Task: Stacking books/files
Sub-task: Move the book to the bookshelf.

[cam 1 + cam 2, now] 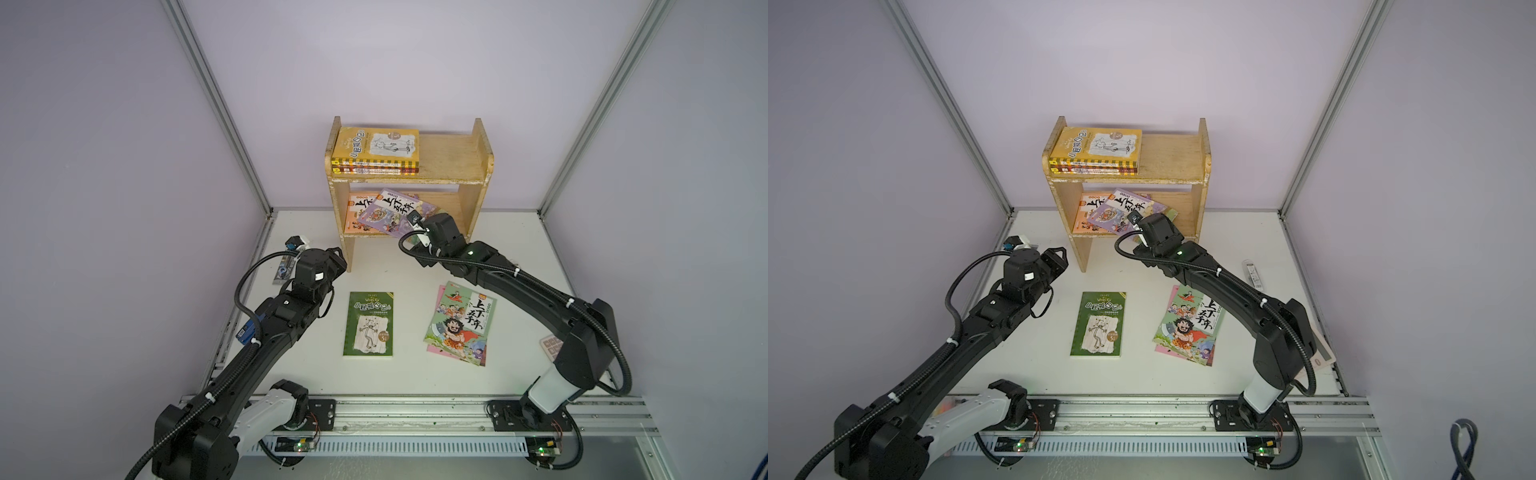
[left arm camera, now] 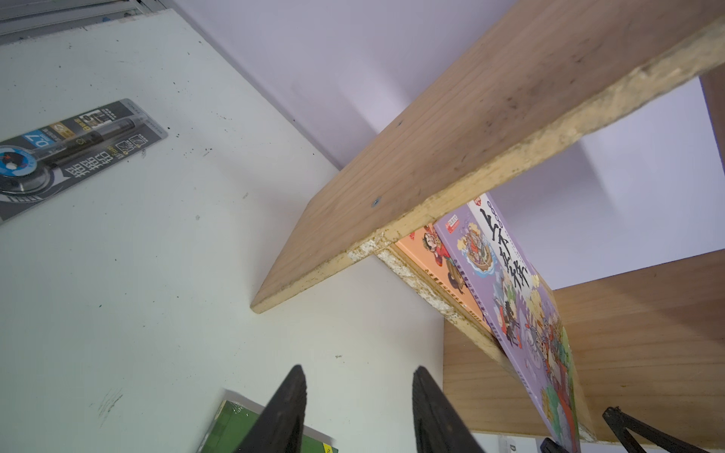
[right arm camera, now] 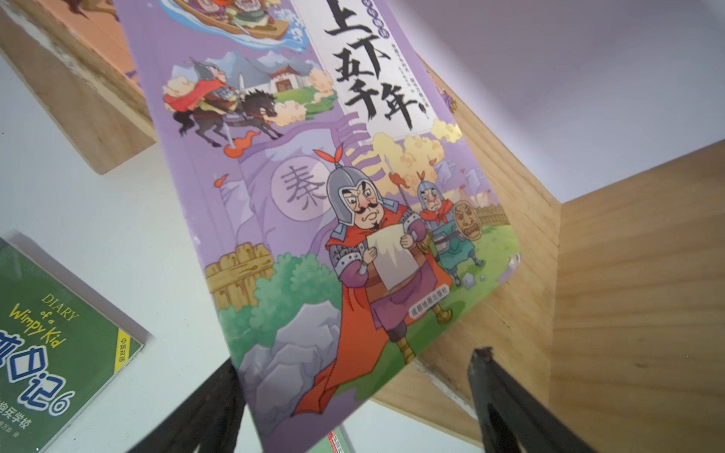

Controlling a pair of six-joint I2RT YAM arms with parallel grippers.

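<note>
Nearer: right pincer (image 3: pixel 357 359), spread, empty; purple book (image 3: pixel 314 196) tilts off lower shelf (image 1: pixel 449 205) just ahead, long axis inward. Farther: left pincer (image 2: pixel 359 369), parted, empty.

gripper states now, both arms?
Left gripper: open, empty.
Right gripper: open; purple book corner sits between the jaws, not clamped.

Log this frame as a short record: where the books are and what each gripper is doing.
Top shelf: yellow book topping a stack
Lower shelf: orange book; purple book tilted, overhanging front
Table: green book; green cartoon book over pink book
Left gripper: open, empty
Right gripper: open, astride purple book's corner
</note>
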